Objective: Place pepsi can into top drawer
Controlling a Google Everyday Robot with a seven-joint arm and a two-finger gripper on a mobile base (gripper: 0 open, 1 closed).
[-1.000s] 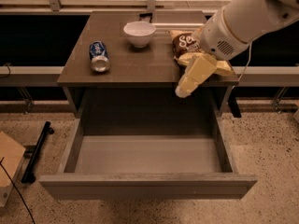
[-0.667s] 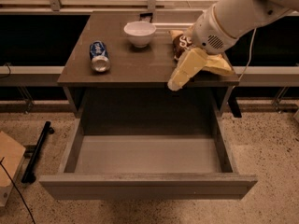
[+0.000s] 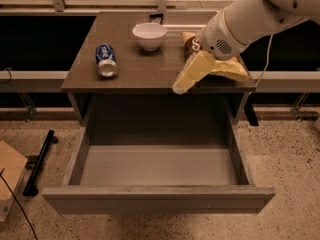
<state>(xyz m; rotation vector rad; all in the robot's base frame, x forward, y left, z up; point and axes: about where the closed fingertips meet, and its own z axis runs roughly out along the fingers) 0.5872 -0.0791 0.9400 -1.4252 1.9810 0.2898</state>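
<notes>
The pepsi can [image 3: 106, 60], blue with silver ends, lies on its side on the left part of the brown table top [image 3: 135, 71]. The top drawer [image 3: 160, 199] below the table is pulled fully out, and its pale grey floor [image 3: 160, 165] shows nothing in it. My gripper [image 3: 210, 82], with yellowish fingers [image 3: 190, 74], hangs open and holds nothing over the table's front right edge. It is well to the right of the can. The white arm [image 3: 250, 19] comes in from the upper right.
A white bowl [image 3: 149, 35] stands at the back middle of the table. A brown-and-yellow chip bag [image 3: 189, 40] lies right of it, mostly hidden by my arm. On the floor at the left lie a black bar [image 3: 40, 161] and a piece of cardboard [image 3: 10, 176].
My gripper has moved left along the table's front edge, toward the middle. The can, bowl and drawer have not moved.
</notes>
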